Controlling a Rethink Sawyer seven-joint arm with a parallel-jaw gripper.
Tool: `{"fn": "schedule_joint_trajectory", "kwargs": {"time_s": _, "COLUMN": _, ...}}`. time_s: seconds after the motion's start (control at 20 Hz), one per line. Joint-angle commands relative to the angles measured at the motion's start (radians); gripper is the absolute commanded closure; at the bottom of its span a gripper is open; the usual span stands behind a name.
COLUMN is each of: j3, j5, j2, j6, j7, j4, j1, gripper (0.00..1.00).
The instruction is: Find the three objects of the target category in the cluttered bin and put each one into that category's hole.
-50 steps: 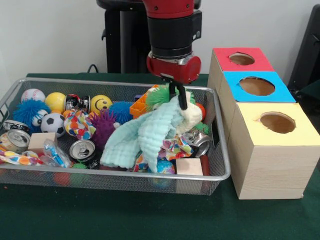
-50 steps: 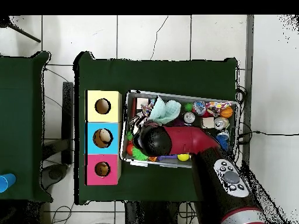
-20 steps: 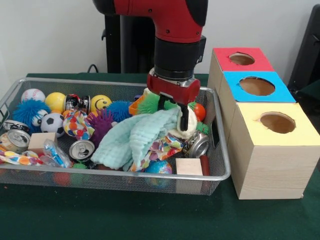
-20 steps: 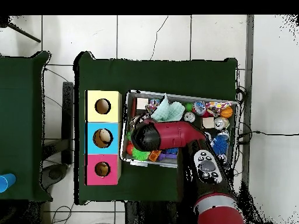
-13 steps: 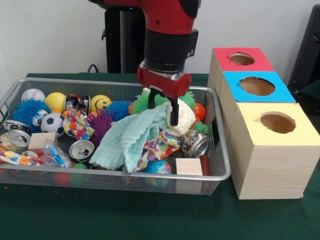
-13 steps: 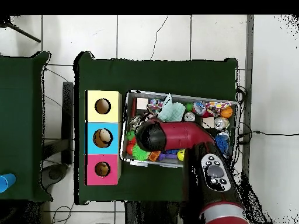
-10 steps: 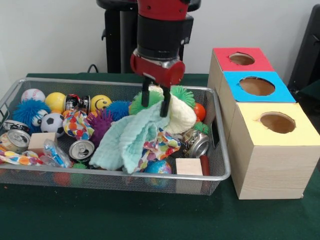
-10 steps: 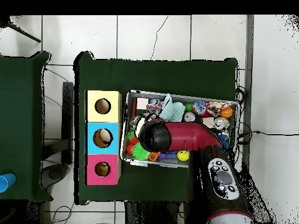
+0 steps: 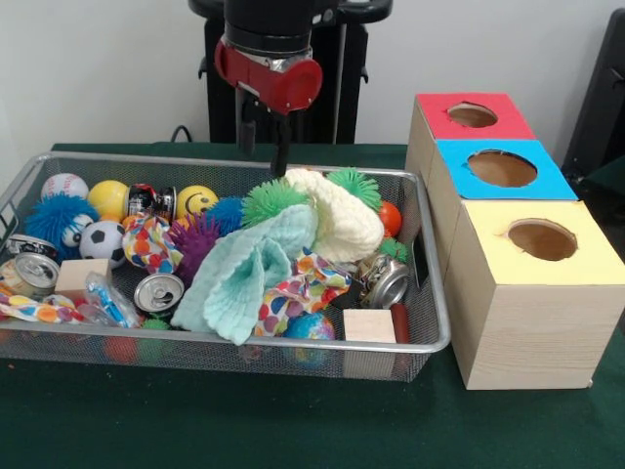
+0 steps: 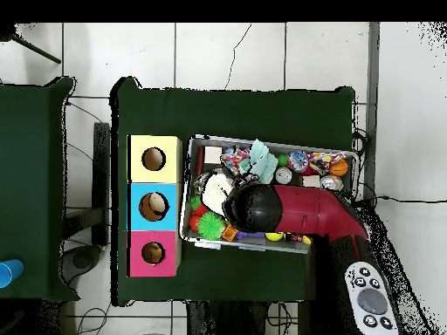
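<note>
The wire mesh bin (image 9: pixel 244 341) holds a heap of toys, cans, blocks and cloths. A mint cloth (image 9: pixel 249 269) and a cream cloth (image 9: pixel 344 223) lie in its middle, with a polka-dot cloth (image 9: pixel 308 291) beside them. My gripper (image 9: pixel 264 154) hangs open and empty above the bin's middle, clear of the heap. Three boxes stand to the right, each with a hole: red top (image 9: pixel 473 115), blue top (image 9: pixel 502 168), yellow top (image 9: pixel 543 239). In the overhead view the arm (image 10: pixel 262 209) lies over the bin (image 10: pixel 281 143) and hides the gripper.
Green spiky balls (image 9: pixel 270 200), a purple one (image 9: pixel 195 244), a soccer ball (image 9: pixel 101 239), a smiley ball (image 9: pixel 196 200), cans (image 9: pixel 159 291) (image 9: pixel 387 283) and wooden blocks (image 9: pixel 369 325) (image 9: pixel 78 276) crowd the bin. The boxes stand close against its right end.
My gripper has risen out of the cloths and moved left along the bin. The mint and cream cloths have dropped back onto the heap.
</note>
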Motion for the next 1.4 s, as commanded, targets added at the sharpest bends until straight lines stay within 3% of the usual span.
{"fn": "schedule_joint_trajectory", "kwargs": {"time_s": 0.05, "j3": 0.024, "j5": -0.090, "j2": 0.075, "j6": 0.010, "j7": -0.116, "j4": 0.040, "j1": -0.006, "gripper": 0.00}}
{"fn": "schedule_joint_trajectory", "kwargs": {"time_s": 0.4, "j3": -0.095, "j5": -0.206, "j2": 0.268, "j6": -0.160, "j7": 0.039, "j4": -0.035, "j1": 0.048, "gripper": 0.00}}
{"fn": "schedule_joint_trajectory", "kwargs": {"time_s": 0.7, "j3": -0.233, "j5": -0.200, "j2": 0.390, "j6": -0.199, "j7": 0.177, "j4": -0.128, "j1": 0.139, "gripper": 0.00}}
{"fn": "schedule_joint_trajectory", "kwargs": {"time_s": 1.1, "j3": -0.337, "j5": -0.130, "j2": 0.508, "j6": -0.270, "j7": 0.189, "j4": -0.207, "j1": 0.182, "gripper": 0.00}}
{"fn": "schedule_joint_trajectory", "kwargs": {"time_s": 1.4, "j3": -0.389, "j5": -0.133, "j2": 0.579, "j6": -0.363, "j7": 0.184, "j4": -0.247, "j1": 0.202, "gripper": 0.00}}
